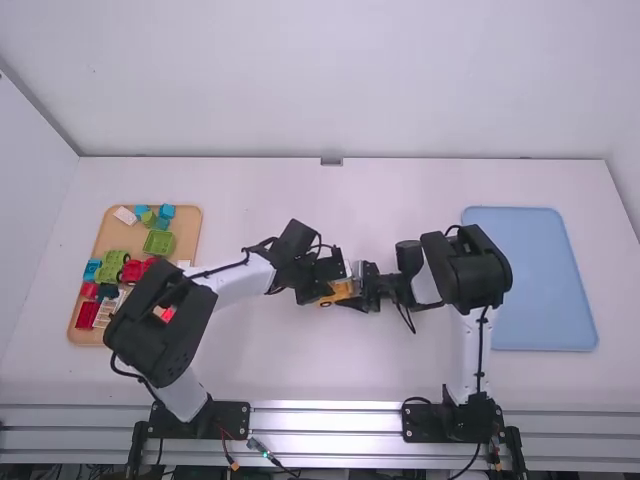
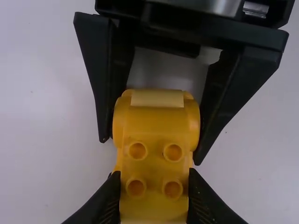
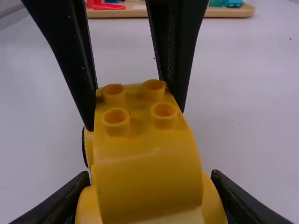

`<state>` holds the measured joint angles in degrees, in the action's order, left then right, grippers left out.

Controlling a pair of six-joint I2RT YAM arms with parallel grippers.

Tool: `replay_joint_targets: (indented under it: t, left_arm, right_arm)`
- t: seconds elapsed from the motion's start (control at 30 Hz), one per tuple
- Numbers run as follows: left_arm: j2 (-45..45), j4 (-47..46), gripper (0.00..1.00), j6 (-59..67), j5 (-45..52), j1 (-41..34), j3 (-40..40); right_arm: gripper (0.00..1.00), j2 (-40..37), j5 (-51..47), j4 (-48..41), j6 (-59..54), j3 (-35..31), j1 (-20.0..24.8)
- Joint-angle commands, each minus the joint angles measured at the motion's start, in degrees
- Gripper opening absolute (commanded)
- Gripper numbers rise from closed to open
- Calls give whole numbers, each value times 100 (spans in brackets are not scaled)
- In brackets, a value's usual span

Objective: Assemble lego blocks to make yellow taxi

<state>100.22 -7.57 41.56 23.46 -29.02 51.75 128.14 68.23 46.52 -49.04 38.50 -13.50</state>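
- Near the middle of the white surface (image 1: 330, 380), two robot claws meet at a yellow toy vehicle (image 1: 343, 291), the piece at the center of the taxi build.
- The left claw (image 1: 328, 284) is clamped on the yellow toy vehicle, one finger pressed to each side of its studded end.
- Opposite, the right claw (image 1: 366, 288) grips the rounded end of the same vehicle, its fingers closed against the curved sides.
- Four round studs (image 2: 155, 168) stand on the body, as seen from the left wrist; a pale panel (image 2: 157, 98) marks the rounded end.
- At the left side of the surface sits a tan tray (image 1: 190, 222), loaded with colorful blocks and partly hidden by the left arm (image 1: 240, 278).
- Across the tray's far end lie a white block (image 1: 125, 215), small blue blocks (image 1: 167, 211), a light green block (image 1: 148, 218) and a larger green block (image 1: 159, 242).
- Midway down the tray, a green toy vehicle (image 1: 112, 266) sits beside a red one (image 1: 137, 268), with a blue block (image 1: 92, 270) at the tray's outer side.
- Closer to the camera, the tray holds a dark teal piece (image 1: 107, 292), a red block (image 1: 87, 315) and a cream piece (image 1: 104, 314).
- A flat, light blue tray (image 1: 530, 270) with rounded corners rests at the right side of the surface, beyond the right arm (image 1: 466, 270).
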Motion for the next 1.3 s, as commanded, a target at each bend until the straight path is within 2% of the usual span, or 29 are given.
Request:
replay_joint_targets:
  t: [0.0, 0.2, 0.27, 0.33, 0.37, 0.53, 0.67, 1.07, 1.27]
  left_arm:
    - [166, 61, 20, -214, -319, -24, -81]
    - [144, 81, 23, -223, -321, -26, -70]
    - [144, 81, 35, -219, -321, -24, -70]
    - [144, 79, 37, -238, -319, -24, -70]
    - [144, 81, 33, -236, -321, -26, -70]
    - [144, 105, 32, -238, -321, -24, -70]
    - [101, 105, 36, -238, -297, -24, -70]
    - [37, 212, 40, -216, -282, -24, -72]
    - [37, 229, 45, -66, -39, -24, -72]
  right_arm:
    - [52, 111, -229, -31, -173, -94, -37]
    - [52, 111, -229, -37, -175, -94, -37]
    - [52, 111, -227, -44, -175, -92, -37]
    - [52, 111, -227, -46, -175, -92, -37]
    - [52, 111, -229, -44, -177, -92, -37]
    - [52, 111, -227, -46, -173, -94, -37]
    - [52, 111, -229, -46, -177, -92, -37]
    - [53, 111, -227, -28, -72, -92, -37]
    - [53, 111, -229, -28, -70, -94, -37]
